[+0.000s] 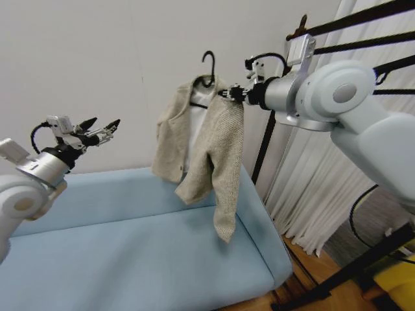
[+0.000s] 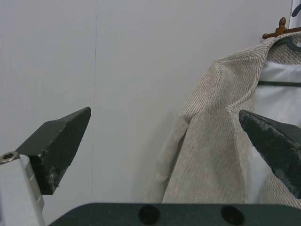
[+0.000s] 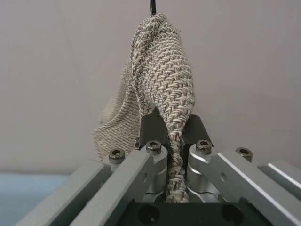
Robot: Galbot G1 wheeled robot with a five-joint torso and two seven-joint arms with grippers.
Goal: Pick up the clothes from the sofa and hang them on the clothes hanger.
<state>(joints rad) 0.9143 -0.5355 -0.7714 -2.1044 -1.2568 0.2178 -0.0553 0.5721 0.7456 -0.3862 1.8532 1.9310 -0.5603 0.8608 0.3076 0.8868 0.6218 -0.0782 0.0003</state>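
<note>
A beige knitted cardigan (image 1: 207,142) hangs in the air on a black hanger (image 1: 207,68) above the light-blue sofa (image 1: 142,253). My right gripper (image 1: 232,94) is shut on the cardigan's shoulder; in the right wrist view the knit fabric (image 3: 164,84) is pinched between the black pads (image 3: 151,128). My left gripper (image 1: 104,126) stands open to the left, apart from the garment, with nothing between its fingers (image 2: 59,141). The left wrist view shows the cardigan (image 2: 221,141) with its white lining ahead.
A black clothes rack (image 1: 363,32) with horizontal bars stands at the right, behind my right arm. White curtains (image 1: 305,194) hang beside it. A plain wall lies behind the sofa. A wooden knob (image 2: 281,22) shows above the garment.
</note>
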